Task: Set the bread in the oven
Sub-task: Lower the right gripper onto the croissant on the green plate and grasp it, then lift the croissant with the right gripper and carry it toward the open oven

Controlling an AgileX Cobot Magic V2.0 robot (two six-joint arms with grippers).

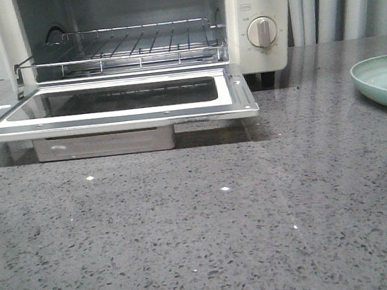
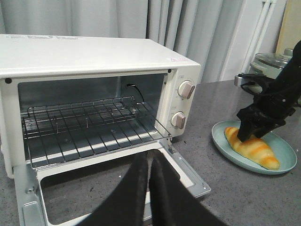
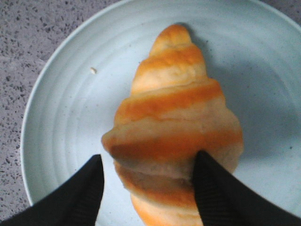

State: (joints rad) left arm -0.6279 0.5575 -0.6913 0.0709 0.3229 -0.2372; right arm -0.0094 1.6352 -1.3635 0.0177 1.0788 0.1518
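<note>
1. At 3 o'clock on the table (image 1: 204,242), the bread (image 3: 174,127) lies on a pale blue plate (image 3: 61,117), well apart from the oven (image 2: 94,56).
2. Step in hand, as I judge it: the grasp. The right jaws (image 3: 148,186) are spread astride the bread's wide middle. One finger looks to touch the crust while the other stands just off it, though the wrist view is too close to be sure of contact.
3. The left jaws (image 2: 149,188) hang shut and empty over the oven's lowered door (image 2: 183,174).
4. The oven stands at 11 o'clock, its wire rack (image 2: 89,127) bare.
5. Next move: close on the bread gently, lift clear of the plate's rim, then carry it toward 10 o'clock, over the door, onto the rack.
</note>
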